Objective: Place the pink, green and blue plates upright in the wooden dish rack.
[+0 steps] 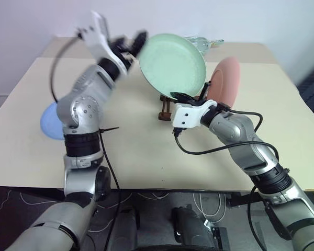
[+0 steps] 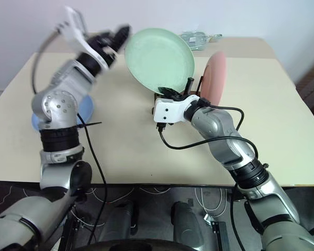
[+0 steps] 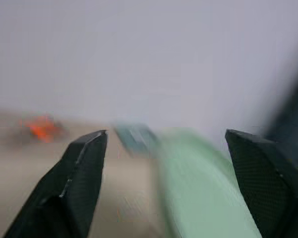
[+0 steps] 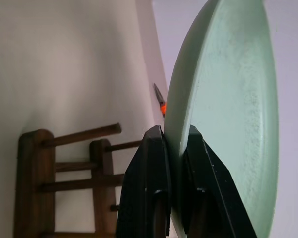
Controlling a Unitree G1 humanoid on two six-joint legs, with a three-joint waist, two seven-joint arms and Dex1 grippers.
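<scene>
Where white wall rises, beige table [image 1: 146,157] ends

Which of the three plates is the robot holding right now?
The round pale green plastic plate, pinched at its rim by the right gripper. The pink plate stands in the rack; the blue plate lies flat.

We see the green plate [image 4: 228,124] as matt, finely speckled plastic, the dish rack [image 4: 37,183] as dark smooth wood, and the desk [image 1: 146,151] as pale and matt.
</scene>
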